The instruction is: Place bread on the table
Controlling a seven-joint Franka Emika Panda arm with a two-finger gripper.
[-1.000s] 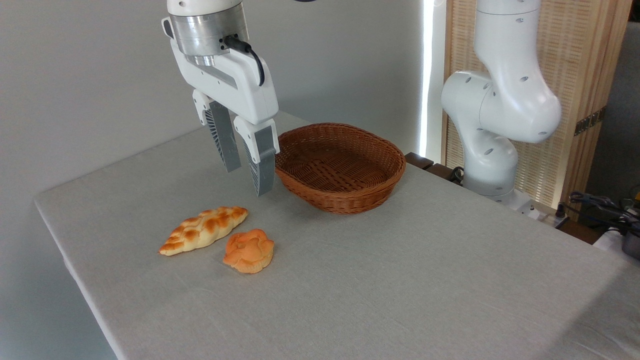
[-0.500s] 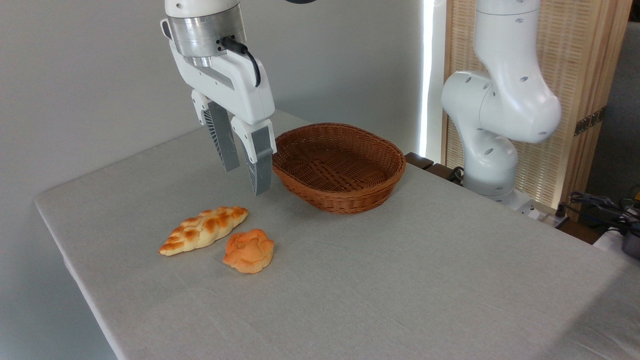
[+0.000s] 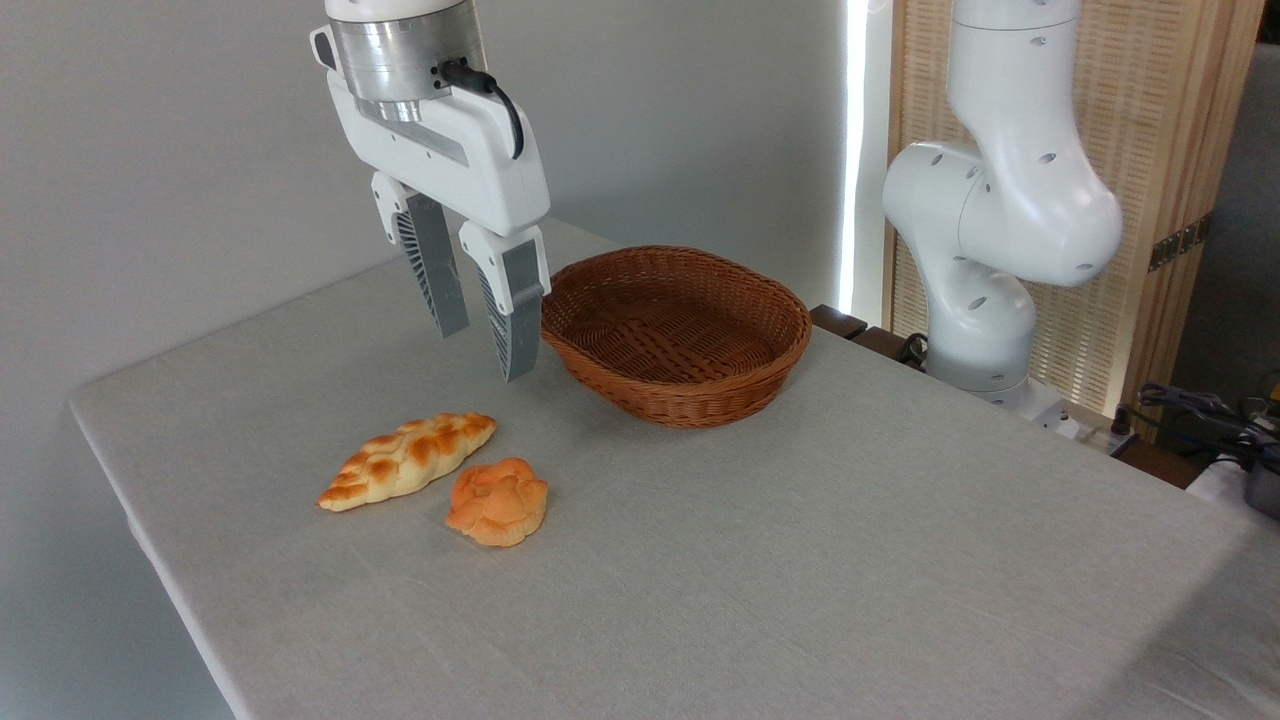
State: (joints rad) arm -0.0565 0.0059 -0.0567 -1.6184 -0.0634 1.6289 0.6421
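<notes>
The claw [image 3: 482,352] hangs above the bench [image 3: 800,560], its 2 fingers fully apart and gripping nothing. The bread [image 3: 498,501] lies flat on the grey cloth, below and in front of the claw, just beside the braided loaf [image 3: 408,458] and apart from the wicker basket [image 3: 676,333], which holds nothing. By this layout the placing looks complete.

Risks: a downward or rightward sweep of the claw could strike the basket rim, which stands close beside the nearer finger, and push the basket across the cloth. A drop straight down and forward could press on the bread or nudge it against the loaf.

Edges and room: both breads rest toward the bench's left edge, yet well inside it. Open cloth spreads to the front and right. The space above the claw is free, so a straight rise appears the safest exit.
</notes>
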